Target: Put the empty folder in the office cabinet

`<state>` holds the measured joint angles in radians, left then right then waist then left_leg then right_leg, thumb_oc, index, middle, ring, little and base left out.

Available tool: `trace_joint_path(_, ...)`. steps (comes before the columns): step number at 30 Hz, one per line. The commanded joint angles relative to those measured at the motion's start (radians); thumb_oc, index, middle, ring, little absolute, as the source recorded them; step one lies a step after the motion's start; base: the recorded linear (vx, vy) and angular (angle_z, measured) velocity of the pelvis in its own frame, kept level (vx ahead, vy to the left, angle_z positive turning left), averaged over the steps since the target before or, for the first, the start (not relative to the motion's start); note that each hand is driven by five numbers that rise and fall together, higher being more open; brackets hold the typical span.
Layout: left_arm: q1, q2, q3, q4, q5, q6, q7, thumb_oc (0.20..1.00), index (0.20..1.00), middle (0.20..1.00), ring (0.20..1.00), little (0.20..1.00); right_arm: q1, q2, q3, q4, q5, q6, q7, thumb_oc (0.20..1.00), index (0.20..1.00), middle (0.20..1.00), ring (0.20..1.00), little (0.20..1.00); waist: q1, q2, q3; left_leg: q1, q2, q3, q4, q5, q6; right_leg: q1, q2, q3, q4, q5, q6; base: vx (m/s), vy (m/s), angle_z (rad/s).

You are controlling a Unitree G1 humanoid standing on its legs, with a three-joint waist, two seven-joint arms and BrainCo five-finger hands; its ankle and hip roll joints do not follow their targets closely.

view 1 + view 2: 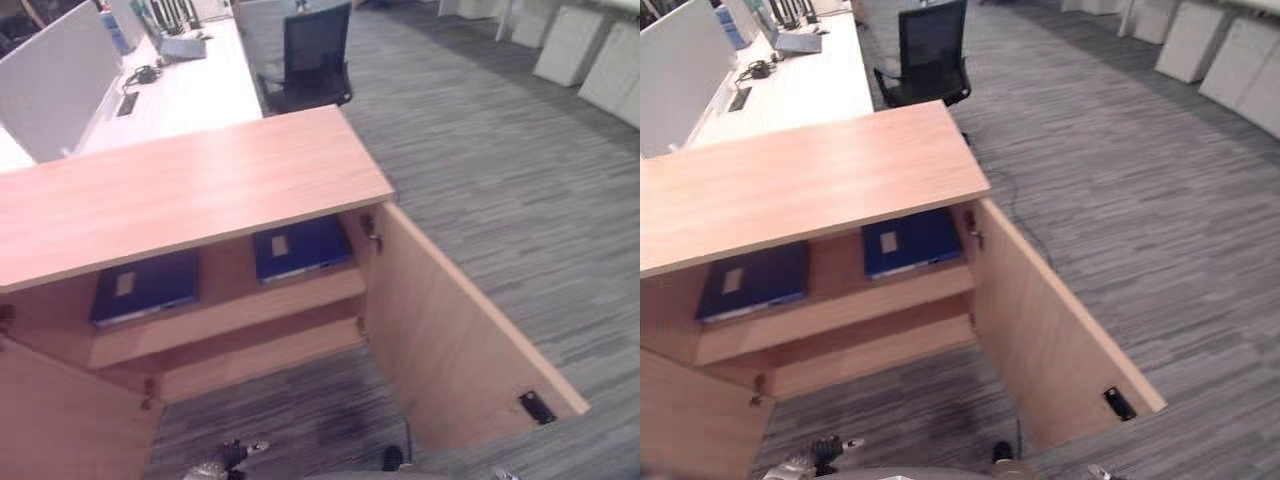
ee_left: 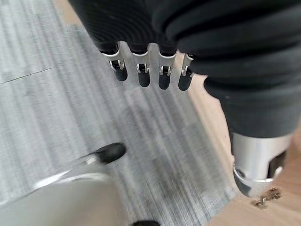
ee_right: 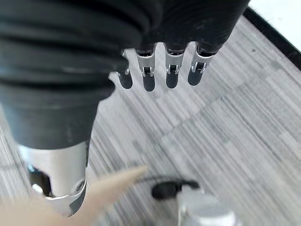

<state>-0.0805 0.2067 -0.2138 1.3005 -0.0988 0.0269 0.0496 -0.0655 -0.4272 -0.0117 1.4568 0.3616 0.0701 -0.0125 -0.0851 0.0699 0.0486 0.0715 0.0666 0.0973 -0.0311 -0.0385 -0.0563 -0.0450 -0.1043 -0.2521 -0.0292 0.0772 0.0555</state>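
Two dark blue folders lie flat on the upper shelf of the open wooden cabinet [image 1: 180, 190], each with a pale label: one at the left [image 1: 145, 285], one at the right [image 1: 300, 247]. Both cabinet doors stand open, the right door [image 1: 450, 330] swung out toward me and the left door [image 1: 60, 420] at the lower left. My left hand [image 2: 141, 77] hangs low over the carpet by the cabinet, fingers straight, holding nothing. It also shows at the bottom edge of the left eye view [image 1: 225, 460]. My right hand [image 3: 148, 77] hangs over the carpet, fingers straight and empty.
Behind the cabinet runs a white desk [image 1: 190, 90] with a grey partition [image 1: 55, 80], cables and small items. A black office chair [image 1: 310, 60] stands at its end. White cabinets [image 1: 590, 50] line the far right. Grey carpet [image 1: 500, 170] stretches to the right.
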Motion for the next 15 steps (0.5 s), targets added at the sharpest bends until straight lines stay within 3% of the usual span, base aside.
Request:
trace_joint_path(1,-0.003,0.038,0.025,0.036,0.026,-0.018,0.02,1.0,1.0,1.0,1.0,1.0,-0.065,0.007,-0.008,0.033,-0.013,-0.016,-0.033,1.0,1.0,1.0,1.0,1.0,0.027,-0.05,-0.008,0.008,-0.07,-0.051,-0.008,-0.087,0.034,-0.095,-0.008,0.018,-0.058,0.038,0.069,-0.19,0.222,0.12)
trace_joint_path(3,-0.002,0.041,0.027,0.042,0.026,-0.02,0.027,1.0,1.0,1.0,1.0,1.0,-0.084,0.006,-0.011,0.024,-0.004,-0.018,-0.04,1.0,1.0,1.0,1.0,1.0,0.034,-0.045,-0.003,0.016,-0.094,-0.063,-0.055,-0.064,0.042,-0.115,-0.027,0.015,-0.058,0.051,0.081,-0.14,0.16,0.22)
trace_joint_path(12,0.045,0.052,0.058,0.074,0.033,-0.02,0.029,1.0,1.0,1.0,1.0,1.0,-0.142,0.007,-0.015,0.014,-0.001,-0.016,-0.049,1.0,1.0,1.0,1.0,1.0,0.082,-0.038,0.012,-0.001,-0.158,-0.065,-0.056,-0.053,0.073,-0.136,-0.098,-0.012,-0.058,0.085,0.113,-0.1,0.113,0.12)
trace_joint_path(15,0.059,0.06,0.075,0.078,0.022,-0.022,0.032,1.0,1.0,1.0,1.0,1.0,-0.154,-0.005,-0.032,0.011,-0.011,-0.01,-0.058,1.0,1.0,1.0,1.0,1.0,0.1,-0.039,0.012,-0.013,-0.189,-0.064,-0.056,-0.043,0.082,-0.14,-0.153,-0.05,-0.058,0.103,0.131,-0.14,0.167,0.2)
